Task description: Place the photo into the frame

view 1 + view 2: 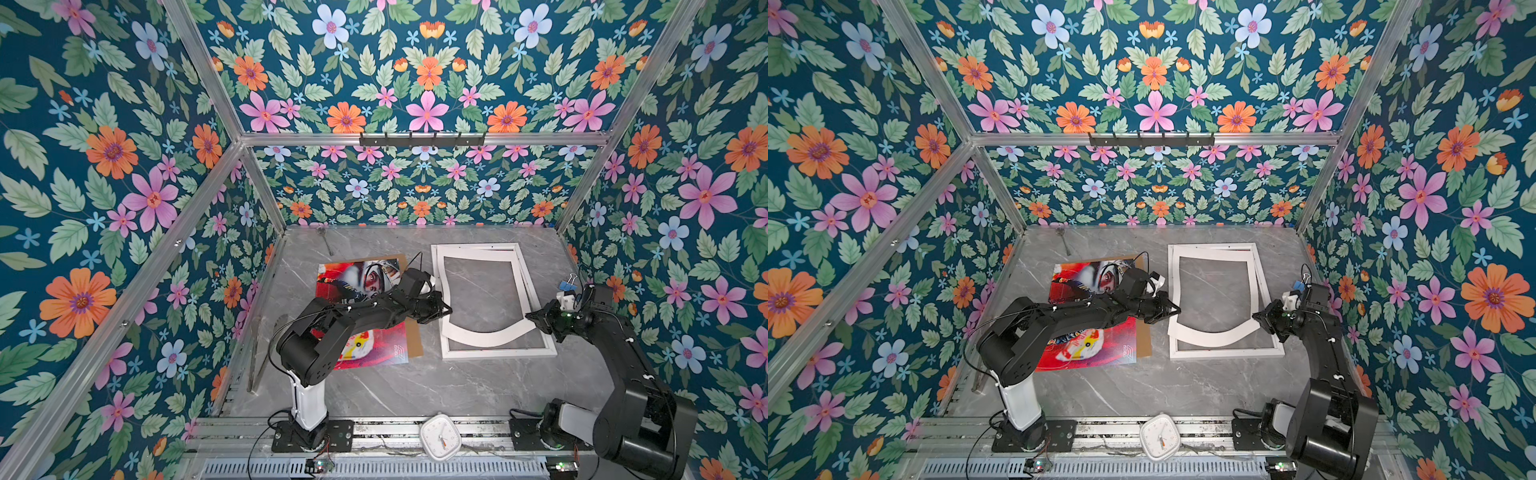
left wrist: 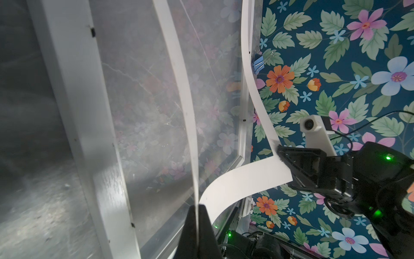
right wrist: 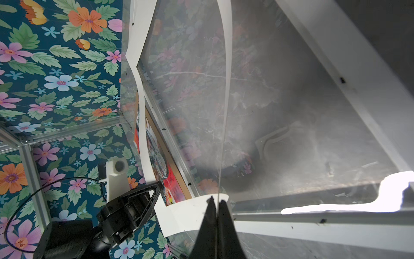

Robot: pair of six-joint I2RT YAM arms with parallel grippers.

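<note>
Although both arms are at work over the frame (image 1: pixel 498 353), the photo (image 1: pixel 386 345) has not gone in. It lies face up on the left half of the bench (image 1: pixel 415 386), on top of a brown backing board (image 1: pixel 415 336) and partly under the left arm, just beside the frame but outside it.

What is in hand is the white mat board (image 1: pixel 486 336). The left pincer (image 1: pixel 446 309) is clamped on its left edge close to the near corner, and the right pincer (image 1: pixel 530 316) on its near right corner. In each wrist view the jaws are pressed together on the thin card. The mat's near end is lifted and bows between them, while its far end rests inside the frame on the right half of the bench.

Apart from that, the frame holds only its clear pane (image 2: pixel 156 112), with the marble showing through. By my reading the job is at an early stage: the mat must be dealt with, then the photo laid in and the backing board set over it.
</note>
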